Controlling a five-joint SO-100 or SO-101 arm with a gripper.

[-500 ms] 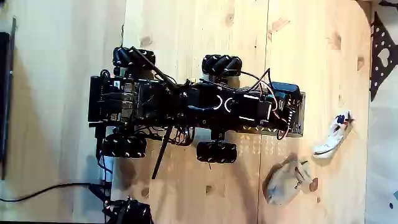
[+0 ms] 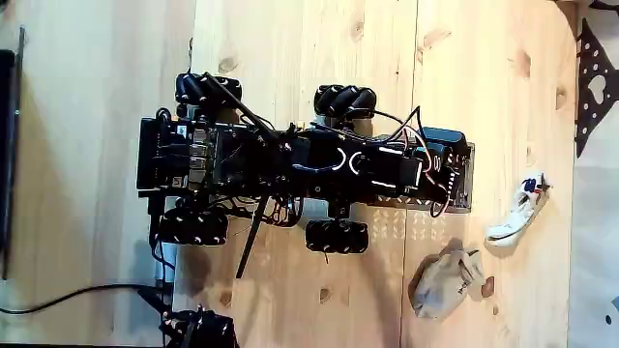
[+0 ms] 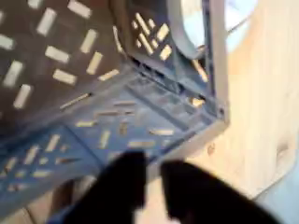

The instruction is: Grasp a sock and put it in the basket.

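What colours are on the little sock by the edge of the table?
The sock is white, with blue and red marks at its upper end. The fixed view shows it best.

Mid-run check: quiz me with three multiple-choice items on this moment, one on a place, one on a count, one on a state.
1. In the fixed view, the sock lies:
A. in the basket
B. on the table right of the robot
C. under a wheel

2. Socks on the table:
A. one
B. two
C. four

3. The gripper holds:
A. nothing
B. a sock
C. a cable

Key: 1 B, it lies on bare wood beyond the basket. 2 B, the white one and the beige-grey sock. 3 A, the wrist view shows an empty gap between the fingers, above the basket's rim.
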